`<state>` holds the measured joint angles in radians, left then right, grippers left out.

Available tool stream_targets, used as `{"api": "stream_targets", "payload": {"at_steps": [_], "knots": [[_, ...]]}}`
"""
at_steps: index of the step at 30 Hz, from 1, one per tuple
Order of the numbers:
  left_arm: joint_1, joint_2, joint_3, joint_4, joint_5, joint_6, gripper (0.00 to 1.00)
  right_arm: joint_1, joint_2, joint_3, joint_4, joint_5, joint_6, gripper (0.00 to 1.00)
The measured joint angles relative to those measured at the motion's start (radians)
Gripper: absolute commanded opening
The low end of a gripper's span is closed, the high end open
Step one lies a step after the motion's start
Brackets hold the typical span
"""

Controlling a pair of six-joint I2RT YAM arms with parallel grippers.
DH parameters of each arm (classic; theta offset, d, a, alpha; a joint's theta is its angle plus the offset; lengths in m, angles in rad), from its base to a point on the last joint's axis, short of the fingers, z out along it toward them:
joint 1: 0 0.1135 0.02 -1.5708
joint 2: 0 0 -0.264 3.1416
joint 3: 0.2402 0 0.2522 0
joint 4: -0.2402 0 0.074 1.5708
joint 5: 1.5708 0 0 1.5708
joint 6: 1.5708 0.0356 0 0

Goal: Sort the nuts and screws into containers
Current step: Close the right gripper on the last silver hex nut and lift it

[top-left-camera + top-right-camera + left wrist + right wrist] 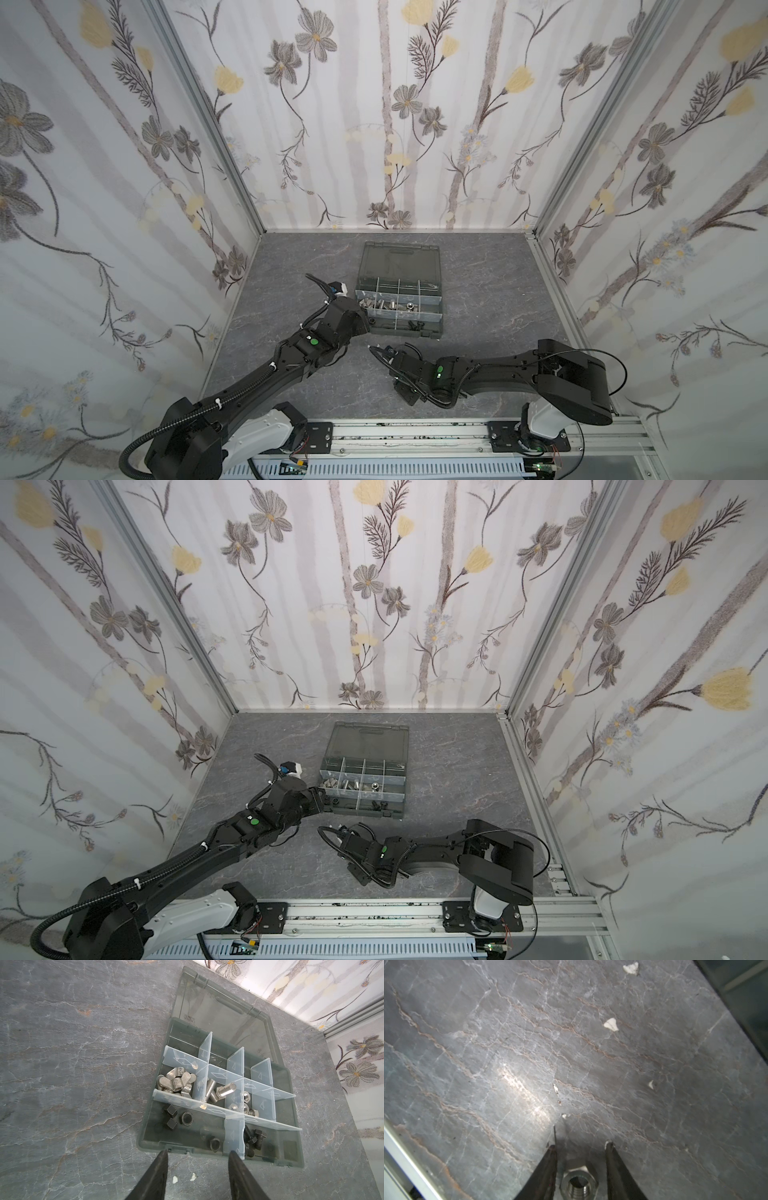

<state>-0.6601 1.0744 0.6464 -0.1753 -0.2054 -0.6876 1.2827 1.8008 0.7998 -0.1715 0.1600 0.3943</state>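
Nut [578, 1172], loose between the spread fingers of the right gripper [580, 1144] at lower centre, may skid out if they close off-centre; left gripper [197, 1151] fingers stand apart, empty.

One silver wing nut [180, 1071] seems stamped "12"; embossed lettering on the lid [218, 1007] is unreadable.

Soft even light; rt wrist view blurry, glare on tabletop [525, 1093].

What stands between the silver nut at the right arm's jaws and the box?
Only table with white flecks lies between the silver nut and the organiser case. The left gripper hovers at the case's near edge, beside that route.
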Motion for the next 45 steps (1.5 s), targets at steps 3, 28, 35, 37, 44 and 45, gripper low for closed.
{"api": "stream_targets", "payload": {"at_steps": [3, 28, 35, 37, 44, 45], "knots": [[0.000, 0.000, 0.000, 0.000, 0.000, 0.000, 0.49, 0.012, 0.005, 0.005, -0.001, 0.007, 0.030, 0.37], [0.004, -0.013, -0.013, 0.006, 0.000, 0.000, 0.50, 0.040, -0.007, 0.006, -0.056, 0.031, 0.121, 0.31], [0.005, -0.016, -0.018, 0.007, 0.000, 0.000, 0.49, 0.044, -0.009, 0.010, -0.065, 0.034, 0.125, 0.22], [0.005, -0.021, -0.022, 0.007, 0.001, 0.000, 0.50, 0.044, -0.011, 0.011, -0.073, 0.031, 0.124, 0.21], [0.006, -0.032, -0.026, 0.007, 0.000, 0.000, 0.50, -0.048, -0.035, 0.097, -0.154, 0.035, 0.034, 0.21], [0.006, -0.035, -0.027, 0.007, 0.000, 0.000, 0.50, -0.077, -0.047, 0.116, -0.155, 0.037, 0.011, 0.21]]}}
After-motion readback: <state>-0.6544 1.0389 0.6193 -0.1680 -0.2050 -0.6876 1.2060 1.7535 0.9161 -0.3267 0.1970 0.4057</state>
